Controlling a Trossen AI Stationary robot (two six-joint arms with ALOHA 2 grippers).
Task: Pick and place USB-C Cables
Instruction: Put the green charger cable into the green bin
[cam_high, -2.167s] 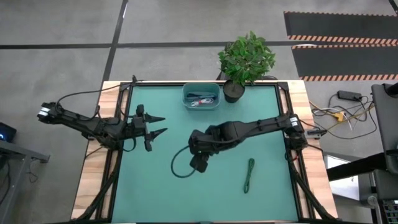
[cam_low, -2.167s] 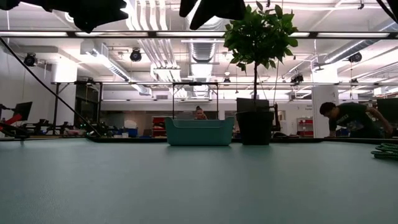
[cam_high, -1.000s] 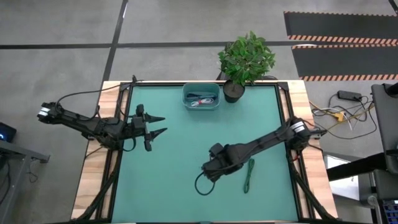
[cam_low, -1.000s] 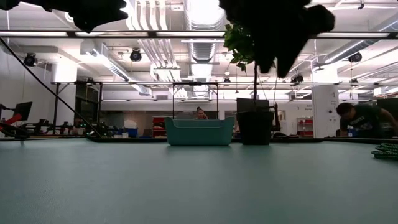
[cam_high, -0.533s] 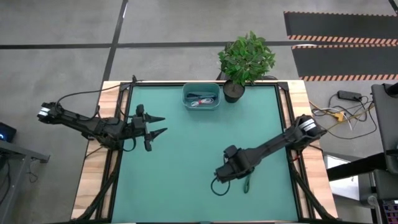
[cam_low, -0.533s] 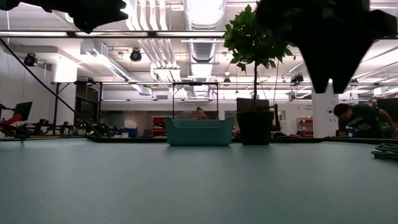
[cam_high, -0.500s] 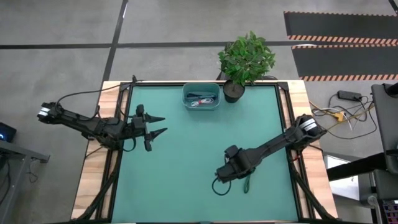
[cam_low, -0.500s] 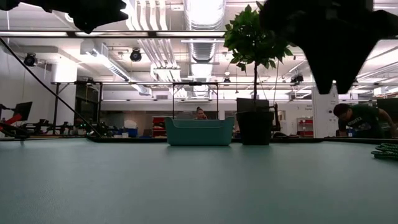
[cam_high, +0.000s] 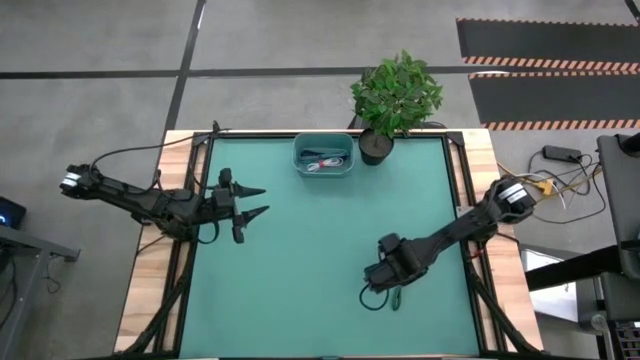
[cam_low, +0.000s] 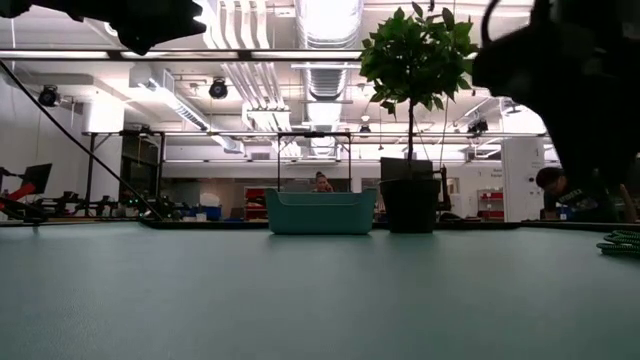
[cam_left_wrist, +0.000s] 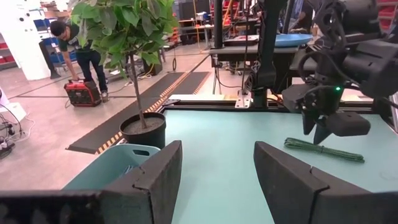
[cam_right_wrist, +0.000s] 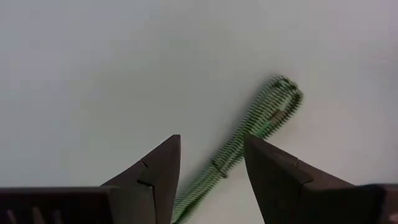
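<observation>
The green USB-C cable (cam_right_wrist: 252, 127) lies flat on the mat as a long thin bundle, near the table's near right part (cam_high: 400, 296). My right gripper (cam_right_wrist: 210, 180) hovers just above it, open, one finger on each side of the bundle's line, touching nothing. In the high view the right gripper (cam_high: 384, 276) covers most of the cable. The white-and-red cable (cam_high: 322, 161) lies inside the teal bin (cam_high: 323, 142) by the far edge. A dark blue cable lies there too. My left gripper (cam_high: 252, 200) waits open over the left part of the mat.
A potted plant (cam_high: 396, 96) stands just right of the bin at the far edge. The mat's middle (cam_high: 310, 240) is bare green. A person (cam_low: 572, 190) moves in the room beyond the table. Loose yellow and black cords (cam_high: 545, 180) lie off the table's right side.
My right gripper has travelled from the mat's middle toward the near right, ending over the green cable, and has come lower. Its fingers stay apart. The green cable and the left arm have not moved.
</observation>
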